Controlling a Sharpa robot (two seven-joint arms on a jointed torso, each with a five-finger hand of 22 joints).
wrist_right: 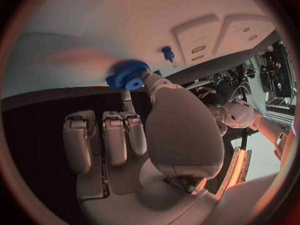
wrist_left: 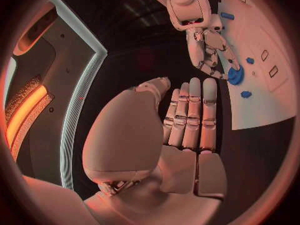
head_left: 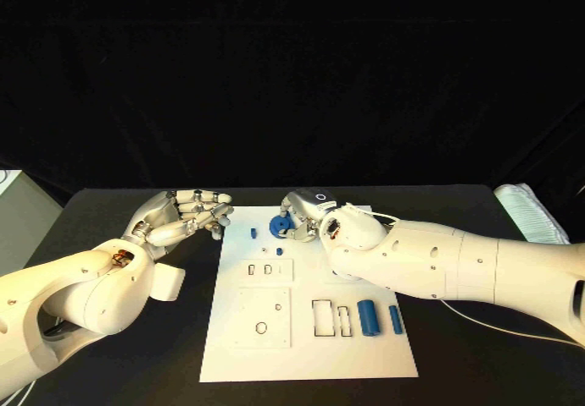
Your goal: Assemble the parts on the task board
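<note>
**Right hand on blue gear at far end of board**

Pinches a blue gear (head_left: 279, 225) between thumb and a finger: right hand (head_left: 305, 216), over the far end of the white board (head_left: 366, 355), toward 12 o'clock. In the right wrist view, same gear (wrist_right: 128, 77) at the fingertips, touching or just above the board surface; cannot tell which. Other fingers of that hand lie side by side, curled in toward the palm, away from the gear.

Hovers just off the board's far left corner, at about 10 o'clock from board centre: left hand (head_left: 187, 215). Holds nothing; fingers close together, bent a little, tips pointing toward the gear. Over the black bench (head_left: 146, 372), not over the board.

Stands just beside the gear, toward 9 o'clock: a small blue peg (head_left: 254, 232). Lies just below the gear, toward 6 o'clock: a small blue piece (head_left: 279, 251).

Lie side by side near the board's 4 o'clock area: two blue cylinders, a thicker one (head_left: 367, 317) and a thinner one (head_left: 395, 319), just right of two narrow rectangular slots (head_left: 323, 317).

Sits at the bench's right edge, 2 o'clock: a white folded cloth (head_left: 533, 213).
</note>
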